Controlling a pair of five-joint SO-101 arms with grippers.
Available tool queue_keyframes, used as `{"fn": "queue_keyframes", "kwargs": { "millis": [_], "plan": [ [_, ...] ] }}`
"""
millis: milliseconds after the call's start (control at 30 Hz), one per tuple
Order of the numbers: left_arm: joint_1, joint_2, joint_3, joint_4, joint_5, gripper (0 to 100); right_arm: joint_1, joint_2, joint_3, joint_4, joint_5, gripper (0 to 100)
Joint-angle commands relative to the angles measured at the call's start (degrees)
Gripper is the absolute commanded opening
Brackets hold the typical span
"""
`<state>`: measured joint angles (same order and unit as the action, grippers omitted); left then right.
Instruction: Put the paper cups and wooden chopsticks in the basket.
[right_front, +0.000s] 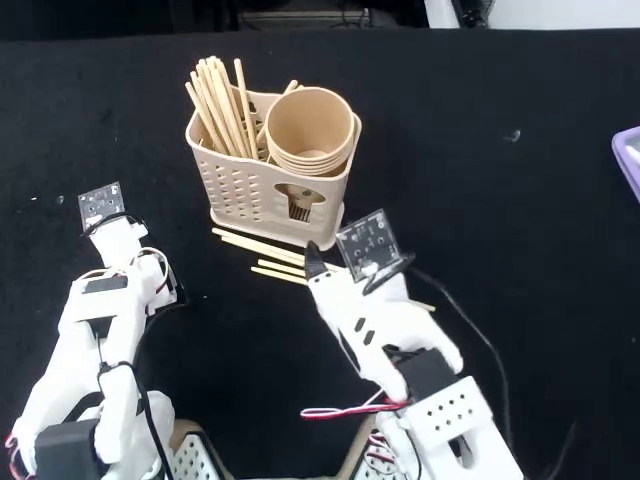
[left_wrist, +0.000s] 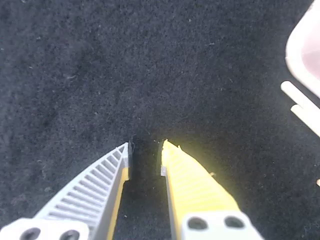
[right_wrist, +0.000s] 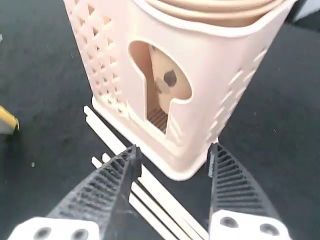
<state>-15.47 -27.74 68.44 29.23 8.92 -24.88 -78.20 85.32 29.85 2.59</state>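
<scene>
A pale perforated basket (right_front: 250, 185) stands at the back middle of the table. It holds a stack of paper cups (right_front: 310, 130) and a bundle of wooden chopsticks (right_front: 220, 105). Several loose chopsticks (right_front: 265, 255) lie on the black cloth against its front. My right gripper (right_wrist: 173, 149) hovers open just above those chopsticks (right_wrist: 150, 192), facing the basket's keyhole cutout (right_wrist: 160, 90), with nothing between its black fingers. My left gripper (left_wrist: 145, 146) sits low over bare cloth to the left, slightly open and holding nothing. The basket's corner (left_wrist: 306, 45) and two chopstick ends (left_wrist: 300, 102) lie off to its side.
A purple object (right_front: 628, 155) pokes in at the table's right edge. Black cloth (right_front: 500, 250) covers the whole table. The left arm (right_front: 105, 300) rests at the front left, and the right arm's base (right_front: 440, 400) stands at the front middle.
</scene>
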Motion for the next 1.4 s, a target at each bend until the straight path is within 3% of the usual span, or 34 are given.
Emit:
{"fn": "queue_keyframes", "kwargs": {
  "millis": [0,433,600,967,1200,1367],
  "plan": [
    [0.5,0.2,-3.3,-0.4,-0.5,12,-0.2,-1.4,3.3,-10.0,0.0,21.9],
    [0.7,0.3,-3.3,-1.0,-0.5,12,13.4,-1.4,3.8,-13.7,0.1,21.9],
    [0.5,0.3,-3.2,-1.0,-0.5,12,12.7,-1.4,3.3,-13.4,-0.4,21.9],
    [0.6,0.3,-3.3,-1.1,-0.5,12,2.5,-1.5,0.8,-11.0,-0.4,22.3],
    [0.7,0.3,-3.3,-1.1,-0.5,12,1.8,-1.5,-0.7,-11.3,-0.4,22.3],
    [0.7,0.3,-3.3,-1.1,-0.5,12,3.2,-1.4,3.8,-20.4,-0.4,22.1]
  ]
}}
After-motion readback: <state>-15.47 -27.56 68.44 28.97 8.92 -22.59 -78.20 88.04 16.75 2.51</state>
